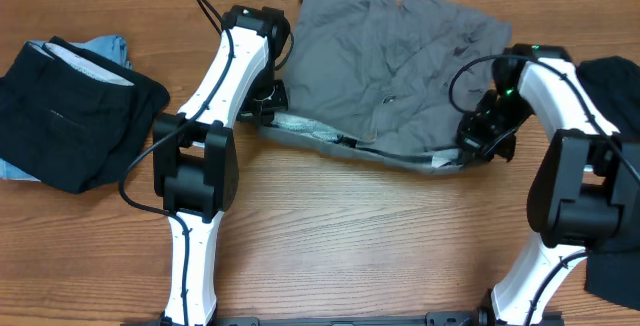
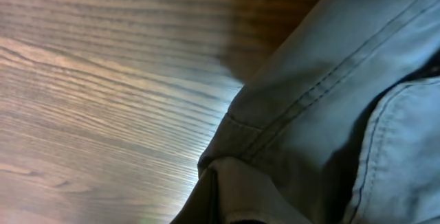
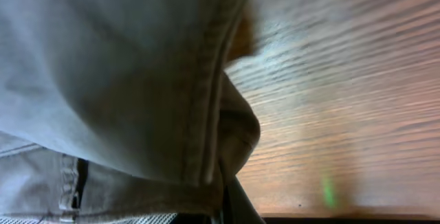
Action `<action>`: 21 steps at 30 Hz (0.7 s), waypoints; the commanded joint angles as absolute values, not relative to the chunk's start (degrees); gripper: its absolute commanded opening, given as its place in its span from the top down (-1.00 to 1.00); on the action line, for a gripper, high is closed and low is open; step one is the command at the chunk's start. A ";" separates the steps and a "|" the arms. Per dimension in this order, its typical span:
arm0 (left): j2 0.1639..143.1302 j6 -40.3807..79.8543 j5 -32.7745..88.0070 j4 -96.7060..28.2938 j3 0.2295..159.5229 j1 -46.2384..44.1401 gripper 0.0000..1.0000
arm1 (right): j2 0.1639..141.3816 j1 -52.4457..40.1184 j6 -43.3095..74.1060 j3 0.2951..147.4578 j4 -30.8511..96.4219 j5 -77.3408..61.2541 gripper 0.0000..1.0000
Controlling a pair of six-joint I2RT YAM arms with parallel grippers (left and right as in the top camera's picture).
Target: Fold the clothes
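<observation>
Near: bare wood-grain table (image 1: 380,236) between the 2 arm bases.

Middle: left gripper (image 1: 268,98) and right gripper (image 1: 480,138) are both clamped fully closed. Each pinches 1 end of the near edge of the wrinkled medium-grey cotton garment (image 1: 400,56). That edge runs between them in a sagging line, with pale lining showing. In both wrist views, bunched cloth and a stitched seam fill about half the frame and hide the fingers.

Far: the rest of the grey garment lies spread and creased toward the far side of the table.

Sides: a folded black garment (image 1: 75,116) sits at left over a light-blue one (image 1: 105,46). Another black garment (image 1: 615,86) lies at far right.

Judgement: this looks like the garment being spread flat, near edge laid down at the near side. Both ends should travel at equal height and pace, with the sag pulled out beforehand. The edge should land square and flat before release, because slack in the middle would leave wrinkles.
</observation>
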State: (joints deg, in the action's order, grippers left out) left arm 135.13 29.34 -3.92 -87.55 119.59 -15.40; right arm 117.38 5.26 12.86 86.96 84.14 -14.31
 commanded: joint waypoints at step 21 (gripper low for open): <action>132.60 25.23 -4.80 -96.79 145.75 -16.34 -0.93 | 96.90 1.61 11.14 99.09 89.69 -6.50 -1.00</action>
State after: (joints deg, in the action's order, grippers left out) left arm 135.22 26.96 -7.97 -96.60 137.99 -15.38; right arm 100.79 1.83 13.28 95.68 92.05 -8.73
